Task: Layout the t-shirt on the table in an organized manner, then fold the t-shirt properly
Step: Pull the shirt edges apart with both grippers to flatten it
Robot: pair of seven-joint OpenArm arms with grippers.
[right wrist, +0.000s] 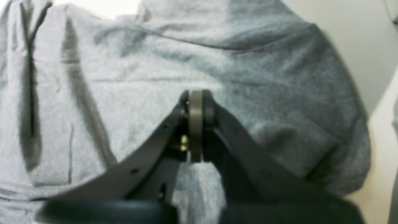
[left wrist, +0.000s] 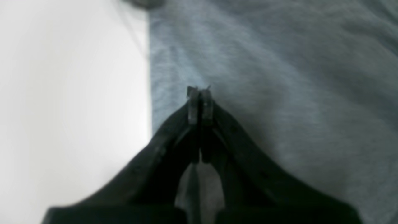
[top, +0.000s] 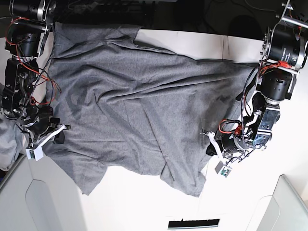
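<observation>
The heather-grey t-shirt (top: 134, 106) lies spread but creased over the white table (top: 192, 43), its lower hem ragged and folded near the front. My left gripper (top: 210, 143) sits at the shirt's right edge. In the left wrist view its jaws (left wrist: 199, 90) are pressed together on the t-shirt (left wrist: 264, 77), just inside its straight edge, with bare table (left wrist: 62, 93) beside it. My right gripper (top: 60, 134) is at the shirt's left edge. The right wrist view shows that gripper (right wrist: 196, 96) shut on bunched, folded t-shirt (right wrist: 124, 93).
Both arm bases stand at the table's back corners (top: 284, 48) (top: 24, 29). Raised white panels flank the front corners (top: 288, 202) (top: 19, 197). A dark slot (top: 193, 223) sits at the front edge. More grey cloth (top: 7, 139) shows at the far left.
</observation>
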